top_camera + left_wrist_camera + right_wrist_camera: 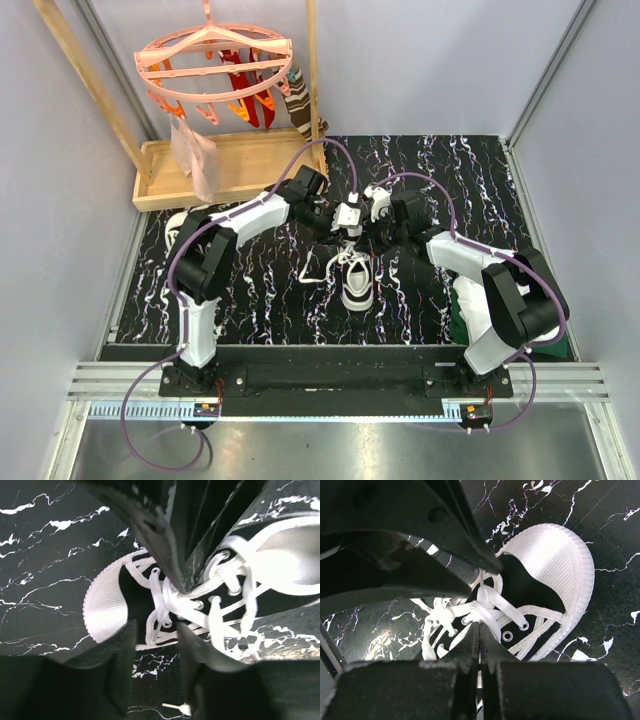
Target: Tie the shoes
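Black shoe (545, 565) at the middle of the bench (250, 290), both arms meeting over its lace (487, 602).
Right fingers (470, 647) clenched on the lace; left fingers (117, 655) parted, straddling it from the opposite side, neither arm nearer.

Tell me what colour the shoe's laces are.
The laces are white; the left wrist view shows them best.
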Controlling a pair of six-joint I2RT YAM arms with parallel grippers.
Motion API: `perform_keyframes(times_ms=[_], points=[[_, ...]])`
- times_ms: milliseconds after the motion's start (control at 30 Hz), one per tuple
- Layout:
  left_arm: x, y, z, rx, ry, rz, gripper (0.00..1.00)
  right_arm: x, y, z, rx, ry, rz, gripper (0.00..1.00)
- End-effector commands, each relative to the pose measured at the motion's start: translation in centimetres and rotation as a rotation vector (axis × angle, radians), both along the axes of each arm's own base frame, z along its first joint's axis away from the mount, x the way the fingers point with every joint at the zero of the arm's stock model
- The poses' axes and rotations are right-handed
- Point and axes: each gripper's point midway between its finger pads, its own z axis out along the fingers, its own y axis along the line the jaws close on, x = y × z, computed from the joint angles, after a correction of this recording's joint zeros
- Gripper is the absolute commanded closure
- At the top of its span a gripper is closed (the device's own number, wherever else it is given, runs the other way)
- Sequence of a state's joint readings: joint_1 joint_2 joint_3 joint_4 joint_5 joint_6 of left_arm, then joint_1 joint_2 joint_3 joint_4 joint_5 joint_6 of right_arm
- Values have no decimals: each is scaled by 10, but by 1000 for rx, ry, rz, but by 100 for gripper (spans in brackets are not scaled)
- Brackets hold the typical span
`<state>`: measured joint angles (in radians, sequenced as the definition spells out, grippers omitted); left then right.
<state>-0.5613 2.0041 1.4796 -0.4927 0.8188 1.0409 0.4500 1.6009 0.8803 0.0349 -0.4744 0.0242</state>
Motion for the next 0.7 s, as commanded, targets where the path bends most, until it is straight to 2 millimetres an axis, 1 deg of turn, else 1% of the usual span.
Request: perform_keyframes(times_ms=[0, 133, 300, 433, 467, 567, 600, 667], points=[[19, -11, 14, -37, -101, -20, 62, 3, 5, 6, 39, -23, 17, 100], [21, -13, 16, -40, -105, -20, 66, 2, 6, 5, 39, -21, 20, 100], [18, -17, 16, -50, -95, -31, 67, 3, 7, 7, 42, -23, 18, 100], [13, -21, 16, -62, -77, -43, 78, 4, 7, 6, 41, -25, 18, 100], [12, -21, 18, -70, -70, -49, 85, 4, 6, 6, 41, -25, 14, 100], [7, -19, 18, -60, -56, -68, 100, 5, 6, 8, 43, -25, 7, 100], [5, -18, 18, -52, -51, -74, 100, 6, 5, 8, 40, -25, 0, 100], [2, -14, 16, -31, -29, -70, 100, 8, 2, 12, 38, -21, -12, 92]])
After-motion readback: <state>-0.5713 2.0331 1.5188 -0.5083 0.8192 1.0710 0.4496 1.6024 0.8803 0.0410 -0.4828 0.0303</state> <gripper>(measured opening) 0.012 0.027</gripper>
